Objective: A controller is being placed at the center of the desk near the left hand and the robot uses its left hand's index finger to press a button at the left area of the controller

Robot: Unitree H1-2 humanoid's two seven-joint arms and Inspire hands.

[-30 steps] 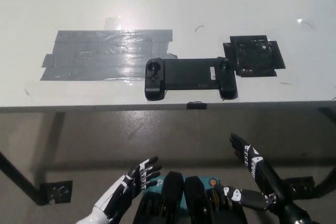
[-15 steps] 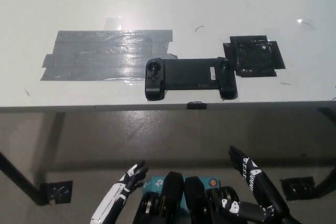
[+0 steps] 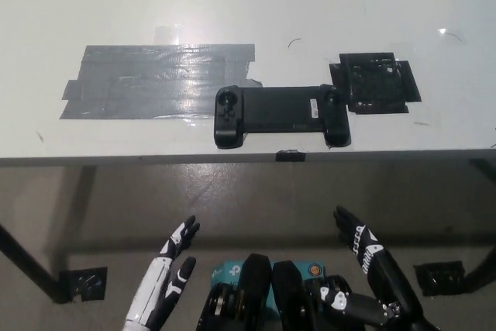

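Left robot arm is cut off at the bottom edge; its wrist and hand are in frame. Right robot arm likewise runs out at the lower edge. Controller buttons are too small to tell apart, and its label is unreadable. The surface extends beyond the top and both sides.

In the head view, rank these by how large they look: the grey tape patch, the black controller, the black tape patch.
1. grey tape patch, clearly the largest, spreading widest across the desk.
2. black controller, long but narrow.
3. black tape patch, squarish and shorter; its area comes fairly close to the controller's.
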